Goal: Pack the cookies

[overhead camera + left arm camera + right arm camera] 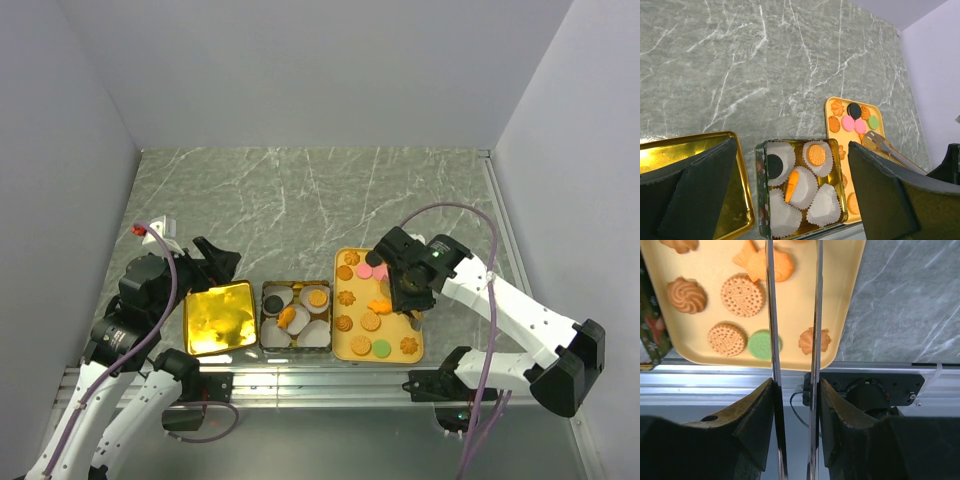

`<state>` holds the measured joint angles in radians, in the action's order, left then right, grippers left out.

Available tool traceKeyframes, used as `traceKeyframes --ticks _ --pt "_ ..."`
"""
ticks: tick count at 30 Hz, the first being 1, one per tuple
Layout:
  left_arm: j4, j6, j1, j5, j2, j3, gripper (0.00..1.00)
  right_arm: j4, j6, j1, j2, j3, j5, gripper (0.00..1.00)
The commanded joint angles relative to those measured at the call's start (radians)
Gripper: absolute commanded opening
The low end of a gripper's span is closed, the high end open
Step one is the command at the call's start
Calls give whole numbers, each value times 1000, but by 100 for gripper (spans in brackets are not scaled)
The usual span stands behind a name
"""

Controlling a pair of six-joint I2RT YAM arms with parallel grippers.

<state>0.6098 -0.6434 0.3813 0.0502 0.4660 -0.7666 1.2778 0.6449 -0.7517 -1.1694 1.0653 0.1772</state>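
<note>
Surface: a grey marbled surface [300, 200] carries everything, with pale walls on three sides.
Tray: a yellow tray [840, 285] sits at the near edge, in front of the right arm and just beside the tin.
Cookies: most of the cookies [371, 321] lie loose on the tray, in one layer and apart from each other.
Tray detail: the right wrist view shows an orange fish-shaped cookie [760, 265], a swirled golden one [686, 295], two dotted rounds, a green round [760, 344] and an orange flower shape [815, 340].
Tin: a dark rectangular tin [759, 200] stands between the tray and the lid, lined with white paper cups [824, 206].
Cookies in tin: a black round [774, 165], a golden round [816, 155] and a long orange piece [791, 186] each sit in a cup, and the other cups show white.
Lid: a gold lid [218, 318] lies flat just left of the tin, shiny side up.
Left fingers: the left fingers [695, 190] are spread as wide as they go and hold nothing, hanging above the lid and the tin.
Right fingers: the right fingers [755, 415] pinch a pair of thin metal tongs [771, 320], one finger against each blade.
Tongs: the blades reach out over the tray with a gap between them, the green round under one and the flower shape under the other.
Tong tips: they run out of the wrist view, so I cannot tell whether they touch a cookie.
</note>
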Motion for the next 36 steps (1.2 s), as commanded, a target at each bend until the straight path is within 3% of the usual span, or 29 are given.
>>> traceKeyframes --ticks 1,10,23,36 --pt "-24 1 4 8 -12 0 99 21 -4 8 -4 109 42 42" --pt "-25 2 4 0 -10 0 99 86 -5 8 -32 269 47 40" --pt "-25 2 4 4 -12 0 99 23 -5 -50 -38 360 -70 37" --pt "-27 2 4 5 -10 0 100 -83 79 -370 -200 472 -119 36"
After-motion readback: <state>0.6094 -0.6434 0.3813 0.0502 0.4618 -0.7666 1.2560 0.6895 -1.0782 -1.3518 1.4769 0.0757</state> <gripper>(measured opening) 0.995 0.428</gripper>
